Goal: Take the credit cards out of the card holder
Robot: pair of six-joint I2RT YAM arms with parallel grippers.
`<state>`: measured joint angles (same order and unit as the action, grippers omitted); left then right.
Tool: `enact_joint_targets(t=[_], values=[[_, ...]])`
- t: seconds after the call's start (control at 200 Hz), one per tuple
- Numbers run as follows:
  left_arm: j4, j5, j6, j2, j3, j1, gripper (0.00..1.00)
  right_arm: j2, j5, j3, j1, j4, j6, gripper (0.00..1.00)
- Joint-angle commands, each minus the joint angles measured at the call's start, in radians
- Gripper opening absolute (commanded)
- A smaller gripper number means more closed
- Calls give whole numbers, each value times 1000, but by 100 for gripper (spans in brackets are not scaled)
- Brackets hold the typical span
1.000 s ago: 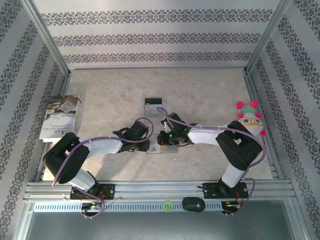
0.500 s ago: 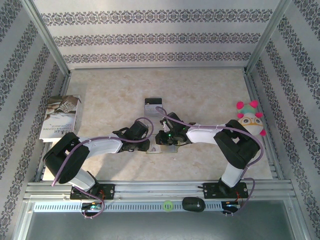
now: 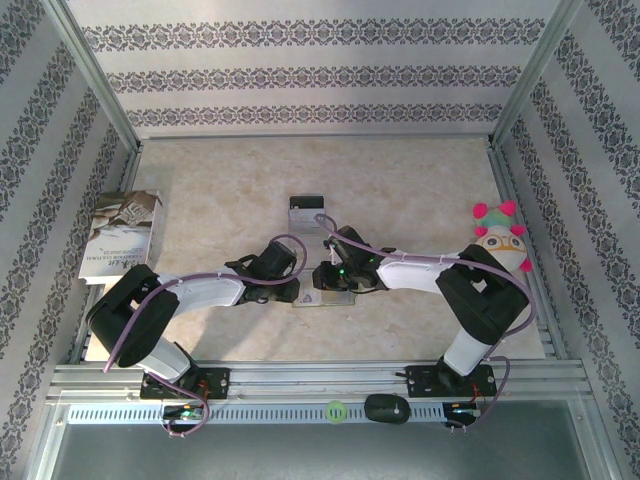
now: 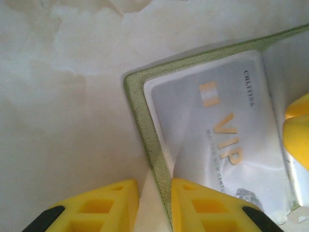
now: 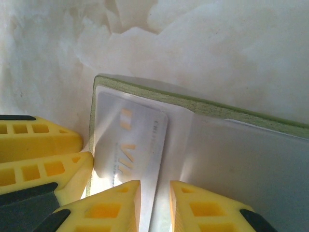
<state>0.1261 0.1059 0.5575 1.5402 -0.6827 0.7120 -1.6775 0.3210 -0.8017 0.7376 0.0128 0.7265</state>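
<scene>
From above, left claw [image 3: 292, 291] and right claw [image 3: 329, 285] meet over the card holder [image 3: 320, 299]; a loose card [image 3: 306, 212] lies beyond them. Left wrist: fingers [image 4: 108, 208] narrowly apart astride the holder's edge, grip unclear. Right wrist: fingers [image 5: 118, 208] apart astride the VIP credit card's edge.

Count as inspected:

- End effectors: two, the left end effector [image 3: 291, 288] and the right end effector [image 3: 326, 280].
- Card holder [image 4: 145, 126]: one, under both.
- Credit cards: two, a pocketed card [image 4: 227, 140] between the end effectors and a loose card [image 3: 306, 212] beyond them.
- Booklet [image 3: 120, 236]: one, far left of them.
- Plush toy [image 3: 500, 240]: one, far right.
</scene>
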Motion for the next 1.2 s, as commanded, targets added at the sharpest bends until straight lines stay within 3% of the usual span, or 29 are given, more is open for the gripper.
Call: enact_joint_targets(t=[0.0,0.23,0.625,0.879,1.194], values=[[-30,42,12,53,41,-8,26,24,-27,13,5,16,-7,21],[-31,43,12,53,40,-8,25,-25,-8,-12,14,25,-12,14],[-33,58,7,80,31,-11,23,-85,40,-49,28,8,-6,22],[-36,73,5,101,25,-10,20,-77,79,-4,8,-66,32,20],[-43,66,12,88,41,-11,19,-17,22,33,1,-43,28,22]])
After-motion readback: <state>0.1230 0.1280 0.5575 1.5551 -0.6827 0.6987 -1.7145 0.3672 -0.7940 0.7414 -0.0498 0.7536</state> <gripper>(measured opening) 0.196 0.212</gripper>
